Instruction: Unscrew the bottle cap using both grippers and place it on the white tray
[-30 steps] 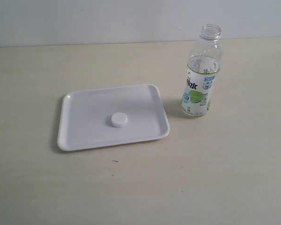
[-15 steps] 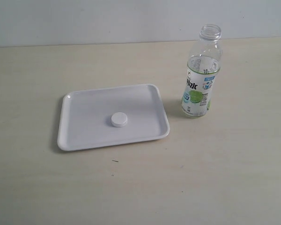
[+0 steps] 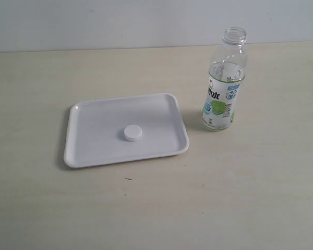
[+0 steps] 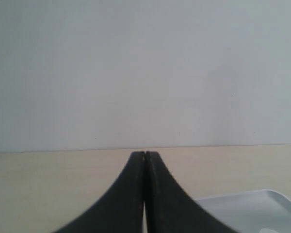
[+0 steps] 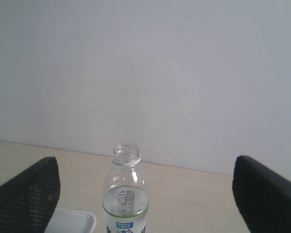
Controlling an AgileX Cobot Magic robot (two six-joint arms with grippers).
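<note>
Both tools are out of the exterior view, the left tool (image 4: 145,155) pressed together, the right tool (image 5: 144,162) spread wide facing the upright, open bottle (image 3: 224,83), apparently because the bottle cap (image 3: 132,133) already lies flat near the middle of the white tray (image 3: 94,130), leaving nothing to hold.

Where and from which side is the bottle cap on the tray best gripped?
Probably from straight above, pinching the round side wall of the bottle cap. It lies flat, a short disc near the middle of the white tray, whose raised rim would hinder a level approach.
</note>
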